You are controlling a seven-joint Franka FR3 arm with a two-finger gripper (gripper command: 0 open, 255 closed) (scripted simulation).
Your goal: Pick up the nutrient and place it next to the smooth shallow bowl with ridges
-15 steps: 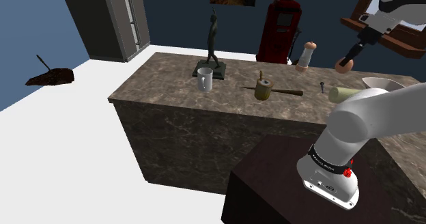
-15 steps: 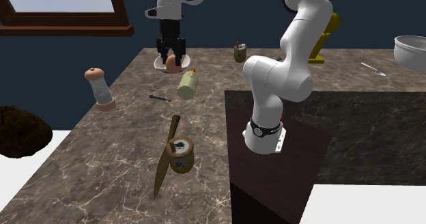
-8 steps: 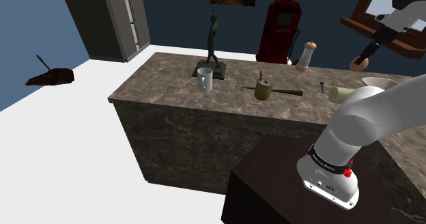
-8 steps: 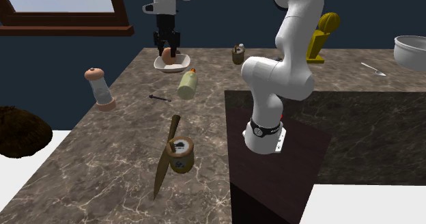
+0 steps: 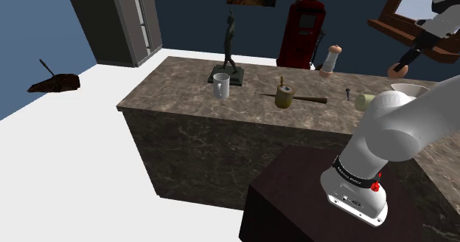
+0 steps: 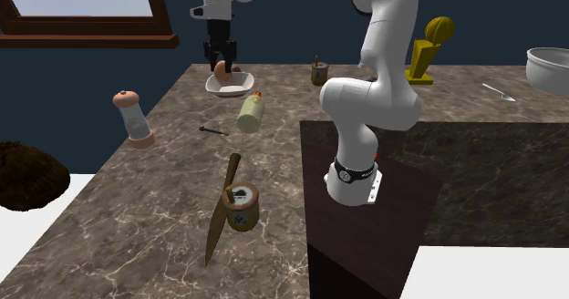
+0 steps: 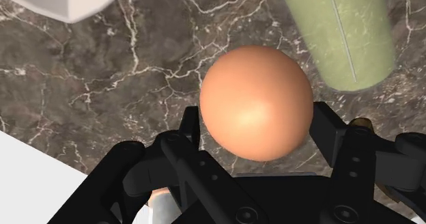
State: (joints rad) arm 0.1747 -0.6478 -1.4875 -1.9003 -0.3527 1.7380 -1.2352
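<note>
Fingers [image 7: 329,132] clamped on orange egg [image 7: 256,103], held above bench [image 6: 164,188] at far end, near white bowl [image 6: 229,84]. Risk: dropped from height, round egg may crack, or roll into green bottle [image 7: 338,31].

White arm [image 6: 369,101] arching up and over toward ten o'clock in the second exterior view, black end effector [image 6: 221,67] pointing to six o'clock, fingers [image 7: 329,130] clasped on a brown egg [image 7: 256,103].
</note>
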